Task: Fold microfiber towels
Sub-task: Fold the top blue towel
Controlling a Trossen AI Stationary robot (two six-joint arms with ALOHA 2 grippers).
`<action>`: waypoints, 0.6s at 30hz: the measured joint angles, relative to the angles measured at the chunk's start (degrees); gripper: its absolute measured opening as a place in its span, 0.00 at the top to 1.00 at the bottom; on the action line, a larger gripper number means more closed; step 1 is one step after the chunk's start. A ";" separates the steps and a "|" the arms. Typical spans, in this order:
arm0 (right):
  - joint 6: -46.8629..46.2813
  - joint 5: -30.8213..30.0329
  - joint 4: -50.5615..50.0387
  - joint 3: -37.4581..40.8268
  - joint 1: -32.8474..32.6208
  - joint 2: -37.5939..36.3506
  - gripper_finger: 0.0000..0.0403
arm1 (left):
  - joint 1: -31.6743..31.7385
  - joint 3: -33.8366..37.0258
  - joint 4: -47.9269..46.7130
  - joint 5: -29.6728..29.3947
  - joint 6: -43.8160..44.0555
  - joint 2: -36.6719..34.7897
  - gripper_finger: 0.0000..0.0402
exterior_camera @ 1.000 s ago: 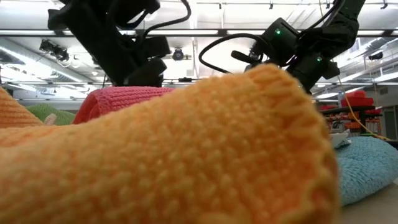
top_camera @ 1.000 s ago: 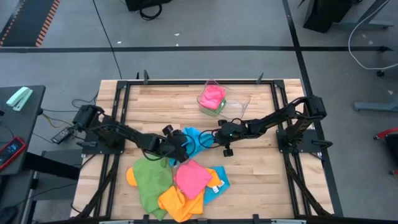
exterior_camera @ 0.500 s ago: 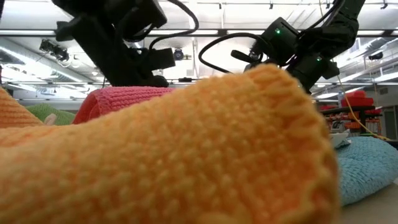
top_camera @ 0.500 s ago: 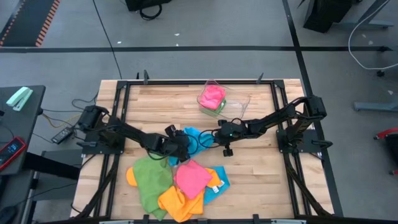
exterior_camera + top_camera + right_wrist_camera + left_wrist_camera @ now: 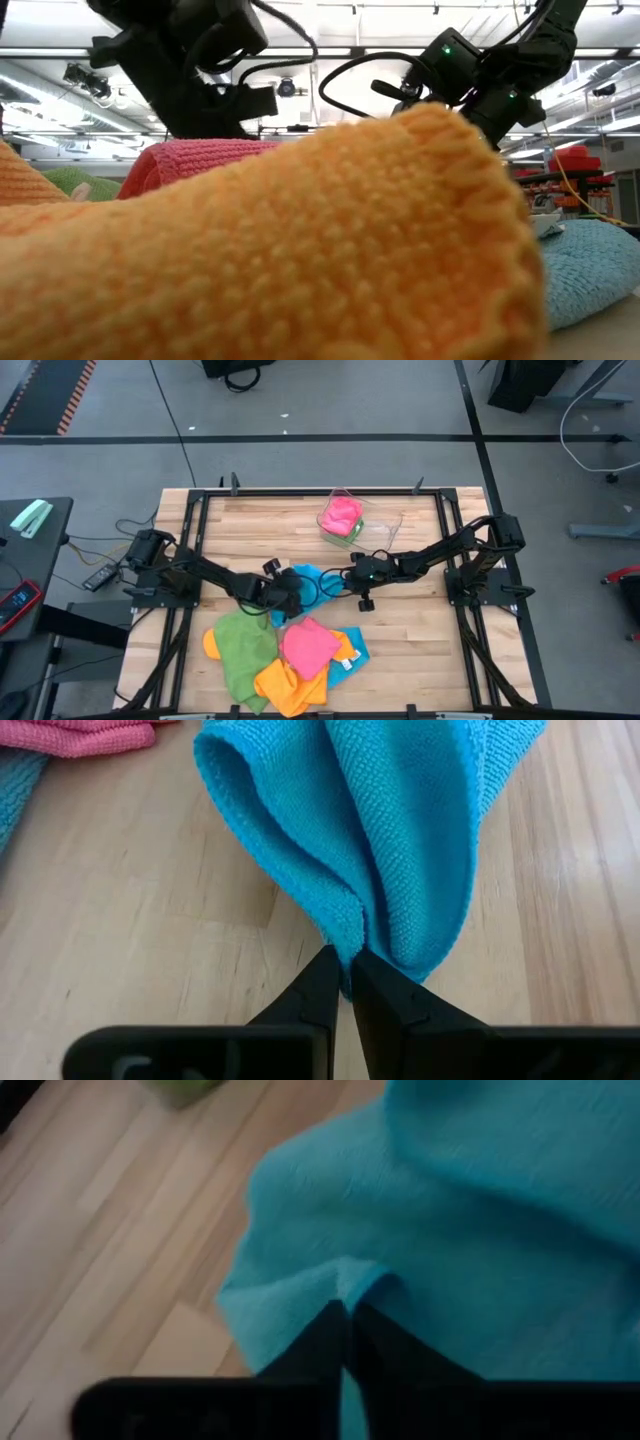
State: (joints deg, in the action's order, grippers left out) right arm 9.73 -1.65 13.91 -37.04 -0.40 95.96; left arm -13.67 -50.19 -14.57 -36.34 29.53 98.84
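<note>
Light wooden slatted table (image 5: pixel 400 630) framed by black metal rails. Clear plastic tray (image 5: pixel 372 526) at twelve o'clock. Mint-green stapler (image 5: pixel 31 517) on dark side table (image 5: pixel 55 560), nine o'clock.

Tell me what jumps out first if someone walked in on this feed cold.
Both arms meet at mid-table over one sky blue towel: the left pincer is shut on one edge, the right pincer is shut on a bunched fold. Nearer the front edge lies a loose heap of green, pink and orange towels, an orange one filling the low view. Toward the back sits a clear tray holding a pink towel.
</note>
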 joint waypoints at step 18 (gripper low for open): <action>-0.41 0.00 -0.02 0.00 0.00 0.00 0.91 | 1.21 -0.04 -29.19 -4.98 12.88 -4.95 0.92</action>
State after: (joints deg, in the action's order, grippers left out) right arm 9.32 -1.65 13.89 -37.04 -0.40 95.96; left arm -12.46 -50.24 -43.76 -41.32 42.41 93.89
